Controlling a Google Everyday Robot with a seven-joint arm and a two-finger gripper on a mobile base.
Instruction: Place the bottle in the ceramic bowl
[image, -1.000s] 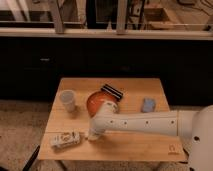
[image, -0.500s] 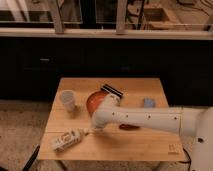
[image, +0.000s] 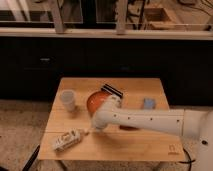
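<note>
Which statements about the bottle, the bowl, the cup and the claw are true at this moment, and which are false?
1. The bottle lies on the table near its front left corner. True.
2. The bottle is inside the ceramic bowl. False: it lies outside, in front of the bowl.
3. The claw is low, close to the bottle. True.
4. The white cup is tipped over. False: it stands upright.
5. The black ridged object is in front of the bowl. False: it is behind it.

High camera looks down on table (image: 145, 146), end effector (image: 89, 131) front-left.
</note>
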